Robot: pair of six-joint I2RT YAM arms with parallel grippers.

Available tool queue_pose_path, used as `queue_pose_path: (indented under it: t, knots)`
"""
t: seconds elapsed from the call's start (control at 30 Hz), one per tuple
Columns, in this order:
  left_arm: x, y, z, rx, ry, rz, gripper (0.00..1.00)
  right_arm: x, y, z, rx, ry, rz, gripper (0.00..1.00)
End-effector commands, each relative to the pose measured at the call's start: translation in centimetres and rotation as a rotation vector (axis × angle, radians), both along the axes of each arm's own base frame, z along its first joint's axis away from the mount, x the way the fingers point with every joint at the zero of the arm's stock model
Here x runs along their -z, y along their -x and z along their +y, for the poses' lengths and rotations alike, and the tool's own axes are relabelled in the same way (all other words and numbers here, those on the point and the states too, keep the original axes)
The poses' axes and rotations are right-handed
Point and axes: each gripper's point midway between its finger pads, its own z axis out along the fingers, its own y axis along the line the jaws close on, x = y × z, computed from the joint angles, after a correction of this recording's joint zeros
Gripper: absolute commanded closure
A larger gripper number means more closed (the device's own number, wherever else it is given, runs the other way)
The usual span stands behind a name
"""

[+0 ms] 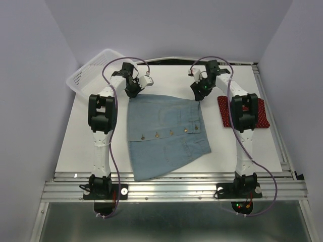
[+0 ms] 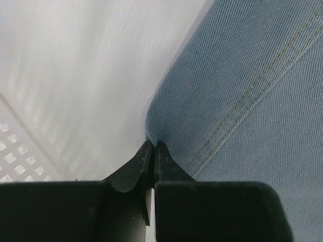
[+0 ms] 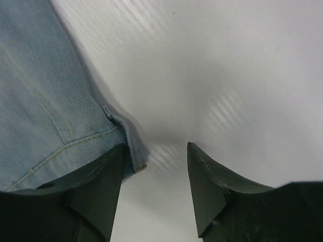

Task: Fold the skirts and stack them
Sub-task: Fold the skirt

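The light blue denim skirt (image 1: 166, 133) lies spread flat in the middle of the white worktop (image 1: 81, 136). Its narrower end is on the right and its wider hem is on the left. A row of metal buttons (image 1: 171, 132) runs across it from left to right.

The left pincer (image 1: 132, 91) is down at the skirt's far left corner. In the left wrist view its two fingers (image 2: 171, 166) are pressed almost together, with only a thin slit between them. The denim's edge runs right into their tips, so it has a pinch of that edge. Double seam lines run diagonally over the cloth just beyond.

The right pincer (image 1: 198, 93) sits at the far right corner. In the right wrist view it stands well open. One finger (image 3: 101, 191) lies over the frayed corner of the denim and the other is over bare worktop. The corner sits in the gap, and this pincer grips nothing.

The dark red skirt with tiny white dots (image 1: 261, 113) lies on the right side of the worktop, well apart from the denim and partly hidden by the right arm. A white plastic mesh basket (image 1: 88, 75) stands at the far left corner, tilted against the wall, and its mesh also shows at the lower left of the left wrist view.
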Motion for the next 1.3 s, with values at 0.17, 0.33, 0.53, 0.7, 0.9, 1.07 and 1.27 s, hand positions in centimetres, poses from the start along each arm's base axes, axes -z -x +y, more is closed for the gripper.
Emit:
queue_pose_path:
  t: [0.17, 0.33, 0.53, 0.7, 0.9, 1.07, 1.27]
  knots:
    - [-1.8, -0.5, 0.0, -0.009, 0.011, -0.018, 0.94, 1.3, 3.3, 2.1, -0.099, -0.075, 0.154, 0.42]
    - [-1.9, -0.4, 0.1, -0.01, 0.006, -0.019, 0.95, 1.8, 2.8, 1.8, -0.068, -0.085, 0.174, 0.54]
    - [-2.4, -0.7, 0.1, -0.015, 0.011, -0.035, 1.0, 0.0, 2.4, 2.5, -0.087, -0.118, 0.155, 0.99]
    - [-4.6, -1.3, 0.0, -0.028, 0.034, -0.08, 1.0, -2.0, 0.9, 1.4, -0.045, -0.117, 0.067, 0.99]
    - [-10.0, -2.1, 0.3, -0.027, 0.049, -0.192, 1.0, -7.5, -1.2, 0.4, -0.031, -0.126, -0.148, 0.99]
    - [-13.2, -1.1, 0.3, -0.015, 0.076, -0.244, 1.0, -9.6, -0.7, 0.2, -0.083, -0.111, -0.233, 0.99]
    - [-16.3, 1.2, 0.1, 0.0, 0.109, -0.297, 1.0, -10.6, 0.9, 0.4, -0.144, -0.118, -0.271, 0.99]
